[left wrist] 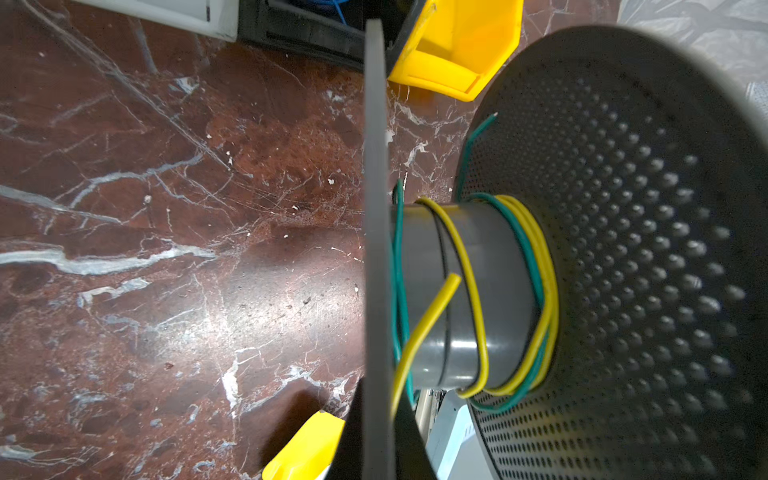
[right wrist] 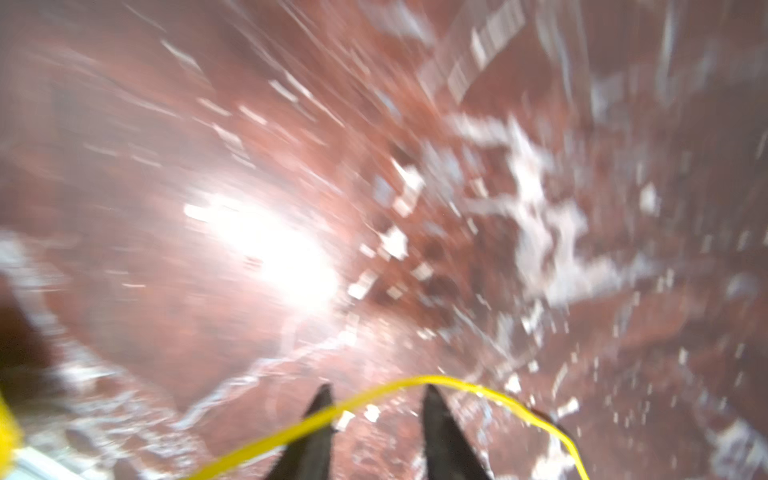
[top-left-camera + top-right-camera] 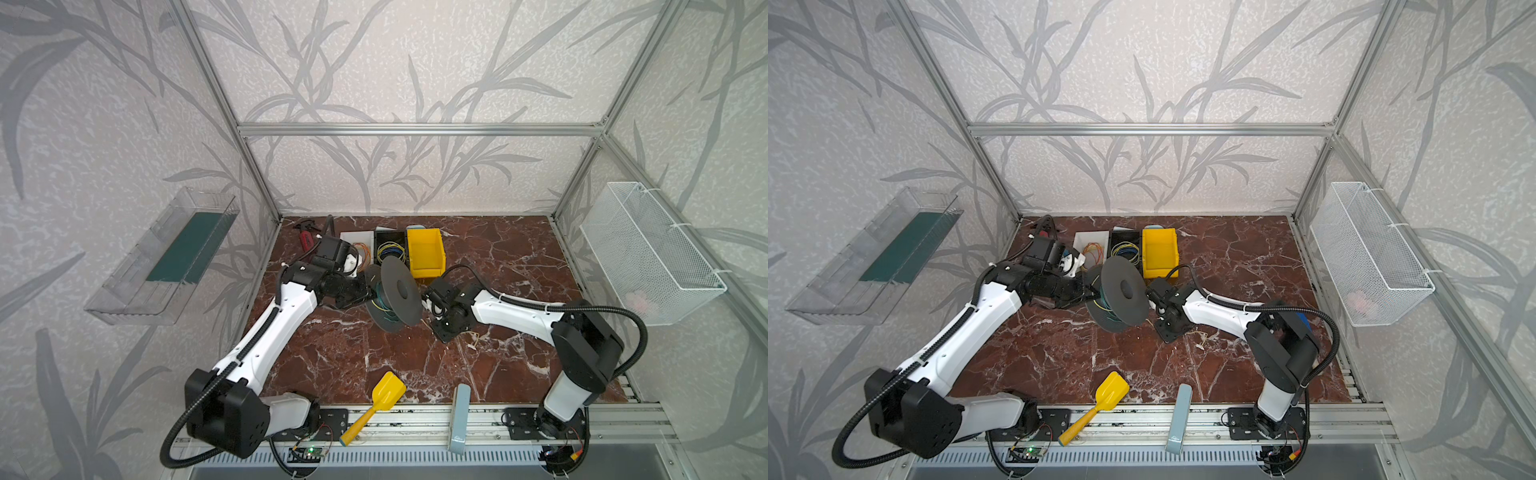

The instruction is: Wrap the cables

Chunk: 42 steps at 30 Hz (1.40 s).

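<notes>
At the middle of the marbled surface (image 3: 353, 357), the left pincer (image 1: 379, 428) is clamped on one flange of a tilted dark spool (image 3: 400, 291). Its hub is loosely wound with the yellow cable (image 1: 471, 291) and a green wire (image 1: 399, 257). The right pincer (image 2: 377, 390) stands parted, a loose yellow stretch crossing its tips, ungripped.

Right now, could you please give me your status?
Left gripper shut on spool. Right gripper open, yellow wire crossing it. Few turns wound. Yellow bin close behind spool.
</notes>
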Motion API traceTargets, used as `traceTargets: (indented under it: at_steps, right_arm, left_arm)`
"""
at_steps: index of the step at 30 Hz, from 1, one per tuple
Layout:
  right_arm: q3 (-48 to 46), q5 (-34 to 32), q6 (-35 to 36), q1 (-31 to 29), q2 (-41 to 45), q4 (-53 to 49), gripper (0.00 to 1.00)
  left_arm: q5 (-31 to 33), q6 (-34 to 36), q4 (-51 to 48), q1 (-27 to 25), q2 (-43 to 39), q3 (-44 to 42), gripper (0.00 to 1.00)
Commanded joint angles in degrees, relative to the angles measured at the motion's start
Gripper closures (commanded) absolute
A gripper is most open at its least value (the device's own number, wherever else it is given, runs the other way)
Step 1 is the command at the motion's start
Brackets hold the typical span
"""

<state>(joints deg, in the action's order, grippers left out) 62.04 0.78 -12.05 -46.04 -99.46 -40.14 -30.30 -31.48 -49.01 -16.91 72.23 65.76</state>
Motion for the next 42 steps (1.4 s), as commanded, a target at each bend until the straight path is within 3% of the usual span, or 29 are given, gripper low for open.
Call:
traceTargets:
  at_steps: [1, 7, 14, 18, 25, 33, 42]
  right_arm:
    - [-1.24, -2.61, 0.73, 0.51, -0.14, -6.09, 0.54]
    - [-3.55, -5.42, 2.49, 0.58, 3.0, -7.13, 0.45]
    - [-0.68, -10.79, -0.83, 1.56, -1.83, -10.39, 0.48]
    - [1.82, -11.54, -1.68, 1.57, -2.81, -11.4, 0.53]
    - [4.64, -4.6, -1.14, 4.55, 7.74, -14.82, 0.52]
    - [-0.98, 6.33, -1.3, 13.45, 13.58, -13.41, 0.52]
    - [-6.76, 21.53, -5.38, 15.96, 15.79, -7.05, 0.51]
  left_arm:
    - [-2.05, 4.14, 0.36, 0.12, -1.81, -1.4, 1.0]
    - [0.96, 5.98, 2.43, 0.07, -2.72, -4.98, 1.0]
    - [3.27, 8.72, 4.4, -1.45, -6.06, -9.33, 1.0]
    - [10.0, 10.61, 3.67, -5.09, -7.5, -9.58, 1.0]
    - [18.86, 6.09, 10.08, -6.67, -9.72, -13.09, 1.0]
    - [18.36, -5.34, 24.97, -4.04, -3.76, -14.3, 1.0]
    - [20.22, -11.48, 31.02, -2.43, -1.43, -14.19, 1.0]
